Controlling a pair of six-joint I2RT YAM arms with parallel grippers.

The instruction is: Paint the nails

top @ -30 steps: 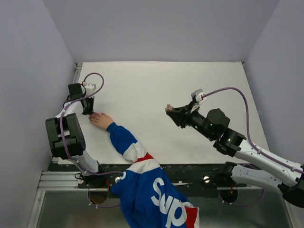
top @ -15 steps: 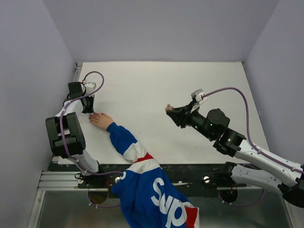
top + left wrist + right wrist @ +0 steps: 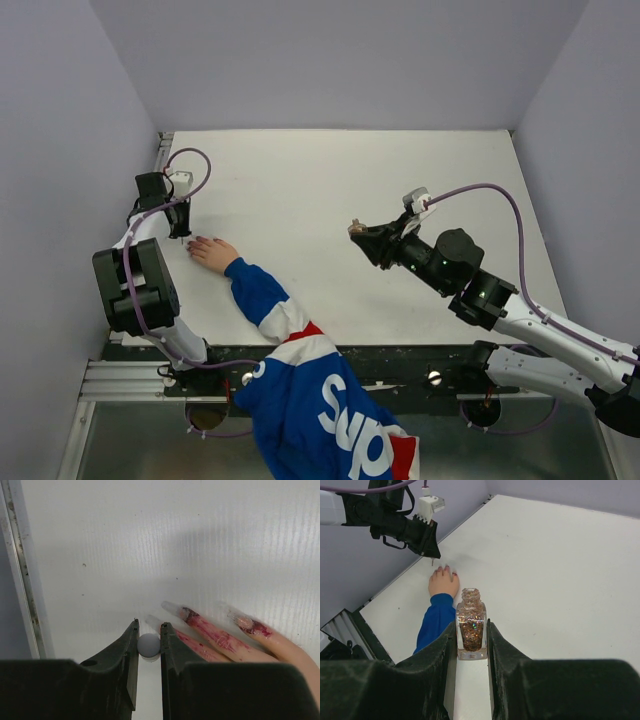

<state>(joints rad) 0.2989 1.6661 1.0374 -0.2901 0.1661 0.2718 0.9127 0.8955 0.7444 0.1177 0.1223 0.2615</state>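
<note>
A bare hand (image 3: 212, 252) in a blue, white and red sleeve (image 3: 300, 370) lies flat at the table's left. In the left wrist view its fingers (image 3: 215, 635) are smeared red, with long clear nails (image 3: 172, 606) at the tips. My left gripper (image 3: 180, 228) is just beyond the fingertips, shut on the pale round brush cap (image 3: 149, 645); the brush below it is hidden there. My right gripper (image 3: 358, 232) hovers mid-table, shut on the open glitter polish bottle (image 3: 471, 630). The right wrist view shows the hand (image 3: 443, 582) and the left gripper (image 3: 427, 542) above it.
A metal rail (image 3: 20, 580) runs along the table's left edge, close to my left gripper. Purple walls enclose the table on the left, the back and the right. A purple cable (image 3: 190, 160) loops over the left wrist.
My left gripper has moved slightly back and left, away from the fingertips. The hand and the right arm have not moved.
</note>
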